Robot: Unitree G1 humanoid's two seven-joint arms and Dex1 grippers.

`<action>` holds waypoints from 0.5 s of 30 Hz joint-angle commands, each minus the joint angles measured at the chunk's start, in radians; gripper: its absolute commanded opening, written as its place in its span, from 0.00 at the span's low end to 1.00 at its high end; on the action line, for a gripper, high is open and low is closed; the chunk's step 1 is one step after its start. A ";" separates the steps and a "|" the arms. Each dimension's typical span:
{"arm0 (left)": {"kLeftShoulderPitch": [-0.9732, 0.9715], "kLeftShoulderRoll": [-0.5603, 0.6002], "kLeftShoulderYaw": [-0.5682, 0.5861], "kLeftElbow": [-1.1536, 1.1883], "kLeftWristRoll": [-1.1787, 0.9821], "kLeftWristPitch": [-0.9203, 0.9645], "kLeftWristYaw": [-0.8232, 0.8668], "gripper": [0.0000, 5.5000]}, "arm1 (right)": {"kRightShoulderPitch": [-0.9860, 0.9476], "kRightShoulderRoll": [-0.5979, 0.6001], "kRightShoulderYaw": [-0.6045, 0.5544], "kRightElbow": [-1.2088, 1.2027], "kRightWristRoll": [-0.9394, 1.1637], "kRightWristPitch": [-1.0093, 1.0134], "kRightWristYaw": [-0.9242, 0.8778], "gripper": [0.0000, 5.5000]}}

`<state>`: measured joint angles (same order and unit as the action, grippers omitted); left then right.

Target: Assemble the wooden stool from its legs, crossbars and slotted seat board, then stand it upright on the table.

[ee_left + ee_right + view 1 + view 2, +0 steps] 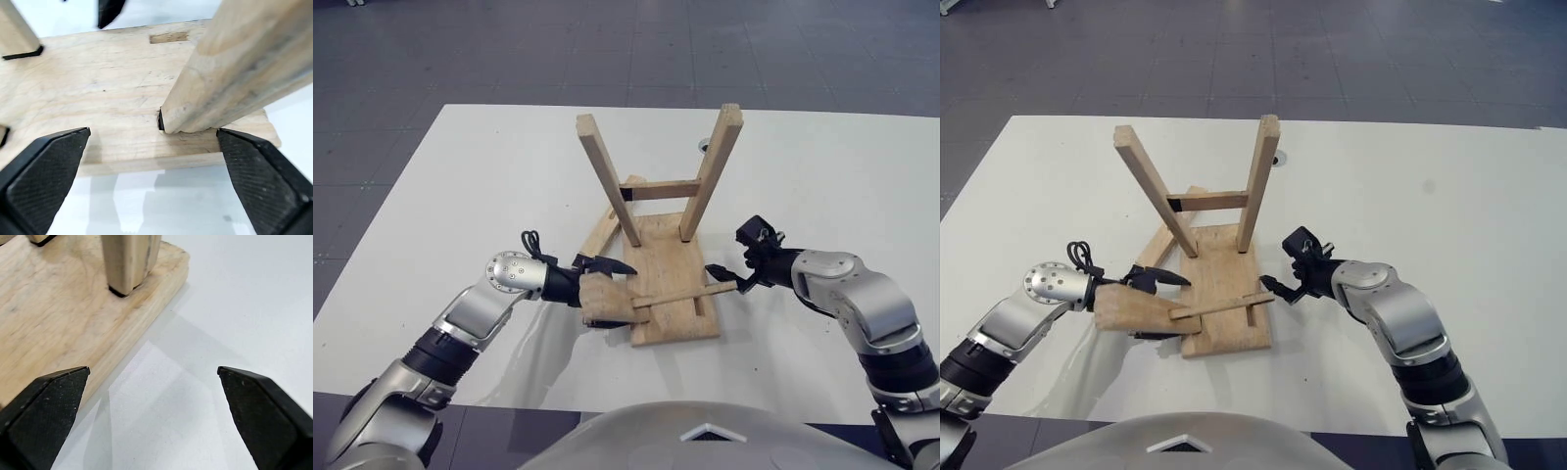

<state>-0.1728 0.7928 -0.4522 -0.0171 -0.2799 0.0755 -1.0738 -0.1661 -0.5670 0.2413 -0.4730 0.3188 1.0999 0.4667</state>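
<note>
The left pincer (154, 131) is being held wide apart, clamped on nothing. A loose leg (230, 63) is lying between its fingers (44, 176), close against one of them, with its foot being rested at a slot in the seat board (98, 88). The right pincer (153, 368) is likewise being held fully apart and empty, poised over bare bench (234, 308) just beside the board's edge.

Seen from the head, the left pincer is being placed at the board's 8 o'clock and the right at 3 o'clock, near the tip of a thin crossbar (690, 292) joined to that leg. The board is lying flat mid-bench, with two legs (607, 176) being carried upright at its 12 o'clock end.

The parts are being judged stiff, light, dry wood, unlikely to slip, though the joints are probably loose and easily racked. The loose leg is best being gripped across its flat faces near the foot, so that it is being steered squarely into the slot.
</note>
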 commanded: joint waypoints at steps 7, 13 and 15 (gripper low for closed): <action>0.055 -0.005 0.065 0.023 0.077 0.091 0.086 0.86 | 0.057 -0.014 -0.045 -0.025 -0.002 0.026 -0.007 0.88; 0.106 0.033 0.174 -0.166 -0.020 0.203 0.061 0.86 | 0.088 0.002 -0.062 0.009 -0.020 -0.008 -0.034 0.88; 0.101 0.049 0.201 -0.188 -0.026 0.225 0.045 0.86 | 0.095 0.008 -0.067 0.012 -0.021 -0.013 -0.042 0.88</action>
<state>-0.0673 0.8120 -0.2885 -0.1734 -0.3016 0.2749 -1.0095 -0.0776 -0.5656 0.1926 -0.4665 0.3084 1.0991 0.4373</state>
